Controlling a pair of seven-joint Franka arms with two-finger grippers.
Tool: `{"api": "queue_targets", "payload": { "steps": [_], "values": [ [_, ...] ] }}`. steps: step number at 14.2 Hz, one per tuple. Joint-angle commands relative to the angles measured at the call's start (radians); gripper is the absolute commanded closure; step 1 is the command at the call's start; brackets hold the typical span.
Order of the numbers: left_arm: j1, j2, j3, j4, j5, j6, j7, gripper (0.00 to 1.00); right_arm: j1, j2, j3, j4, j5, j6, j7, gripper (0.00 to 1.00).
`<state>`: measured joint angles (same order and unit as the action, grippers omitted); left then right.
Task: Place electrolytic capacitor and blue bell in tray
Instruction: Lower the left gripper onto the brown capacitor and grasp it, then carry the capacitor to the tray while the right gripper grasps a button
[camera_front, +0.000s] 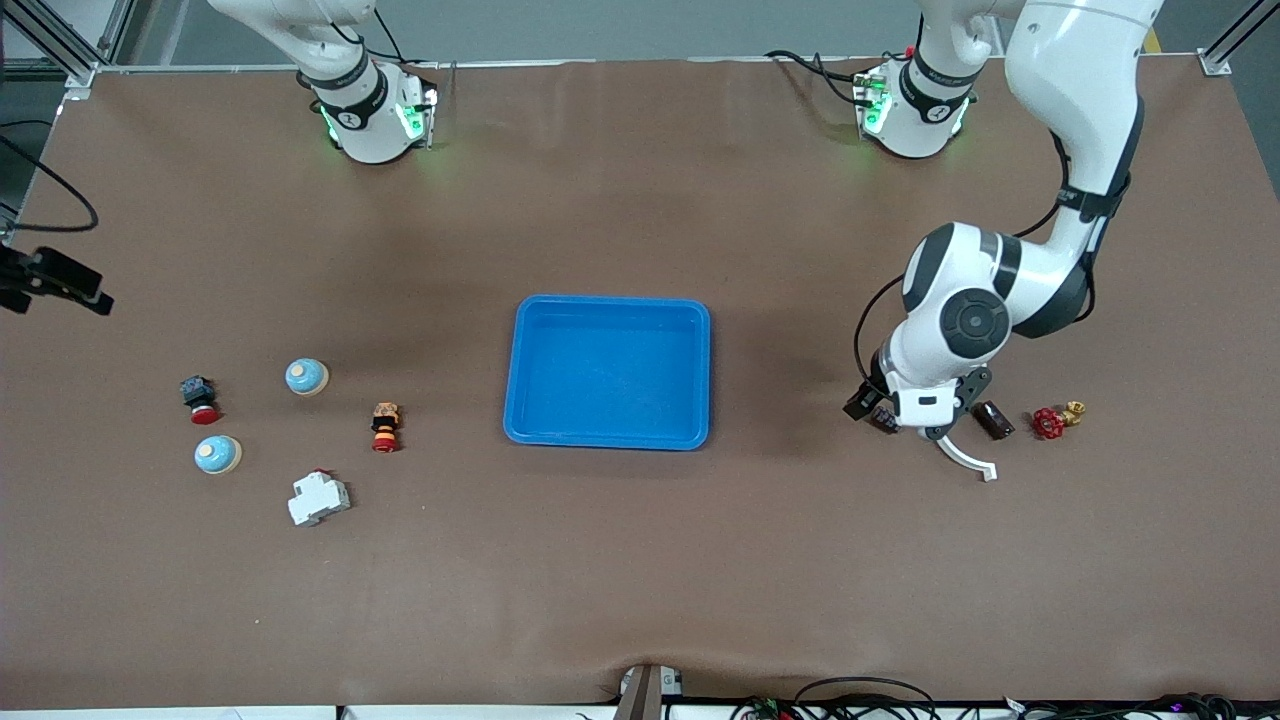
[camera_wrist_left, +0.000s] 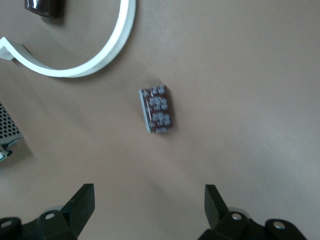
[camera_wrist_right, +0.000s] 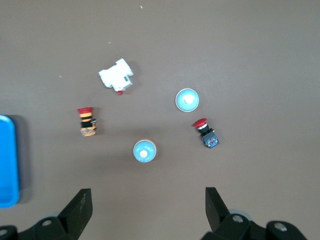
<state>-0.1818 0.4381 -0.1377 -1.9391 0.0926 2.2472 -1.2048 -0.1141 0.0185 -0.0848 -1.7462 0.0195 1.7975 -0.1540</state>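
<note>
In left wrist and front views: capacitor (camera_wrist_left: 157, 110) below wide-open left gripper (camera_wrist_left: 150, 205); right gripper (camera_wrist_right: 148, 205) wide.

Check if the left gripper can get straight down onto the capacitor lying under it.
Probably yes. The left gripper hangs open over the electrolytic capacitor, which lies flat on bare table. The white curved clip and a second dark capacitor lie beside it, apart from it, so nothing blocks the descent.

The tray (camera_front: 608, 372) is ringed by bare table. The capacitor (camera_wrist_left: 157, 109) lies apart from a white curved clip (camera_wrist_left: 95, 57) and a dark cylinder (camera_wrist_left: 45, 7).
</note>
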Motion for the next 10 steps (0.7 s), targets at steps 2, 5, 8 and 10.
{"api": "queue_targets", "payload": {
  "steps": [2,5,8,10],
  "values": [
    [0.01,0.065,0.007,0.009,0.052,0.1,-0.067,0.09,-0.053,0.15,0.008,-0.007,0.045,0.117,-0.047,0.0],
    [0.021,0.094,0.029,0.009,0.052,0.15,-0.068,0.14,-0.084,0.318,0.008,0.042,0.094,0.204,-0.151,0.0],
    [0.031,0.119,0.032,0.011,0.073,0.167,-0.067,0.18,-0.098,0.457,0.008,0.083,0.108,0.313,-0.189,0.0],
    [0.031,0.131,0.05,0.011,0.079,0.177,-0.067,0.22,-0.098,0.518,0.01,0.083,0.108,0.402,-0.199,0.0]
  ]
}}
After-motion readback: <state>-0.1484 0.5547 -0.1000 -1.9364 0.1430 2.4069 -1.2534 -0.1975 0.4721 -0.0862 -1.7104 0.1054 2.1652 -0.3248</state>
